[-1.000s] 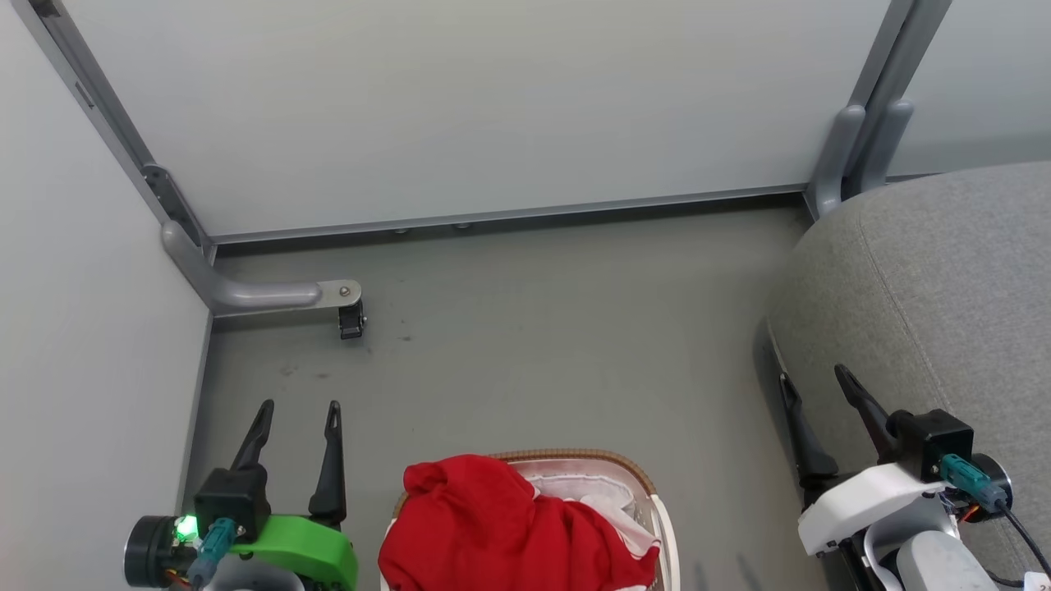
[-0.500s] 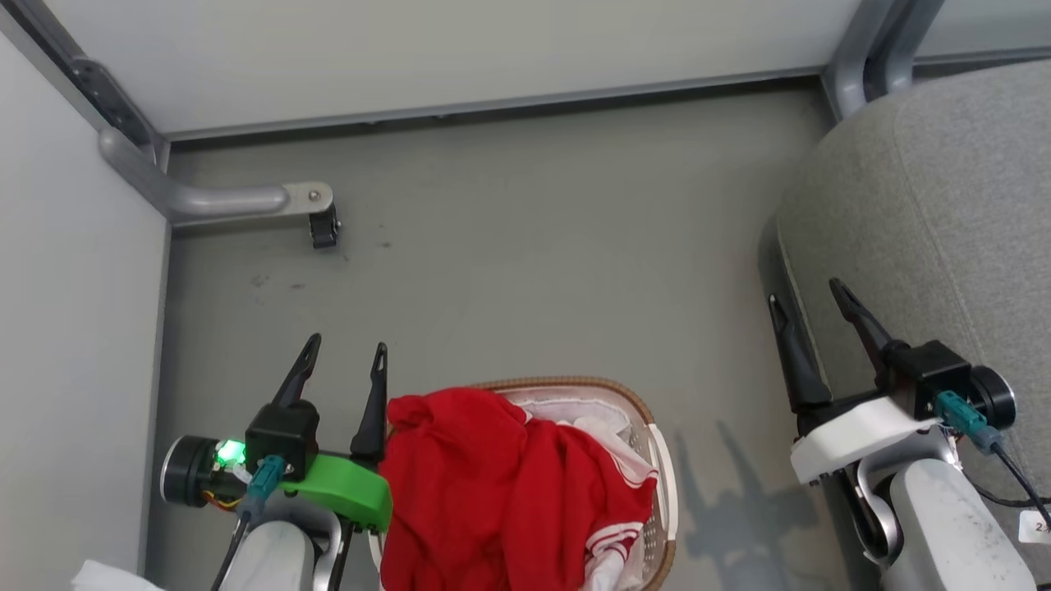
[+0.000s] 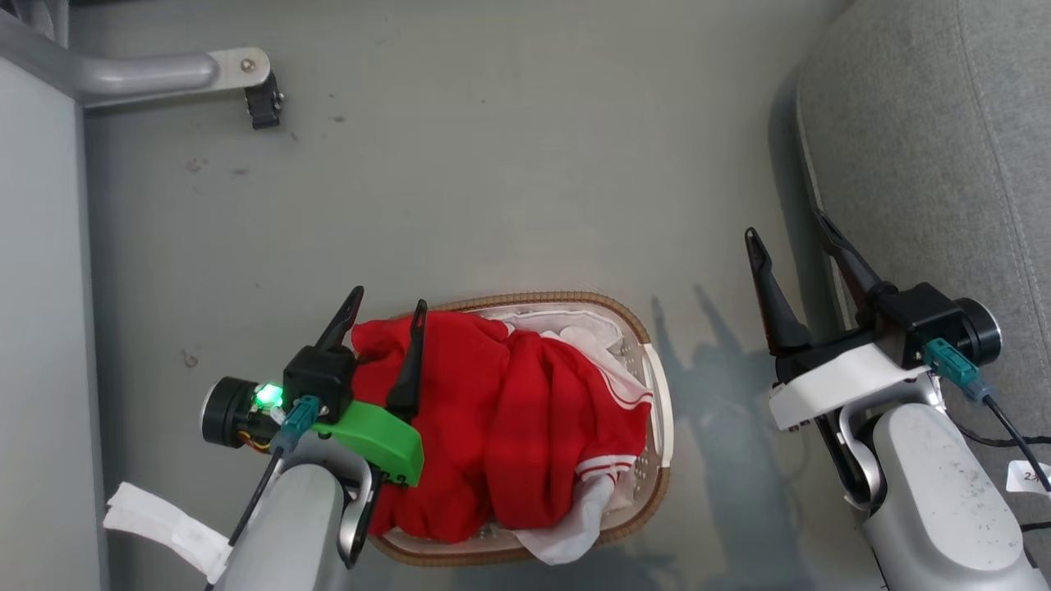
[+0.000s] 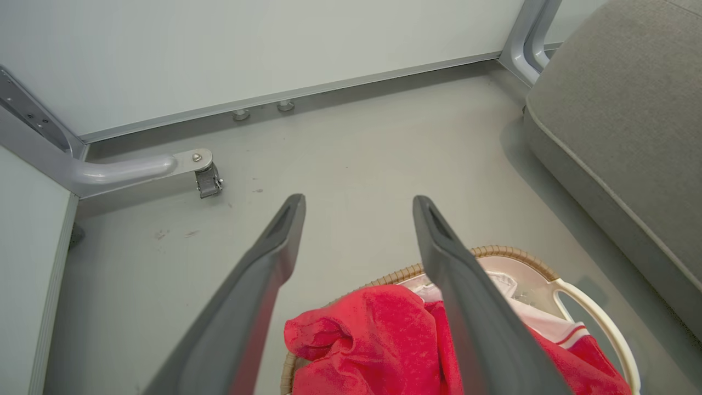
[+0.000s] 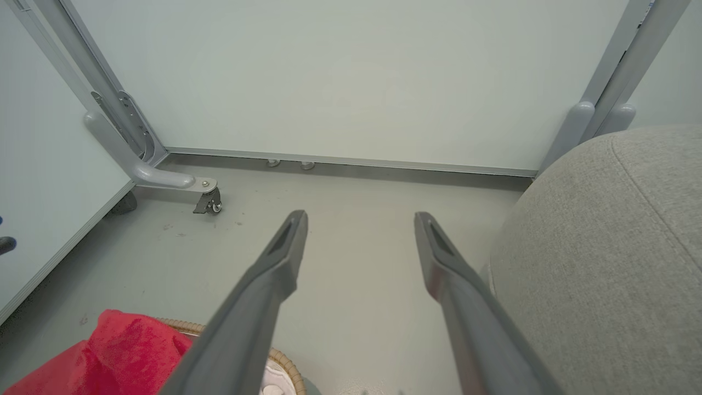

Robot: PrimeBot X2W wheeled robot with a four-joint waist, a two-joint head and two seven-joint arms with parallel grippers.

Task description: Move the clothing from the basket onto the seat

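Red clothing with white striped hems fills the white basket, which has a brown woven rim and stands on the grey floor. My left gripper hovers open over the basket's left end, its fingers empty above the red clothing and the basket. My right gripper stands open and empty to the right, beside the edge of the grey seat. In the right wrist view the gripper points over bare floor, with the seat on the right and clothing at lower left.
A partition foot with a castor sticks out over the floor at the upper left, along a pale wall panel. White cloth lining hangs over the basket's near rim. A white tag lies by my left forearm.
The head camera has tilted down, so the whole scene slid up the picture. My left gripper has moved right, from beside the basket to over the red clothing. Both grippers stay open.
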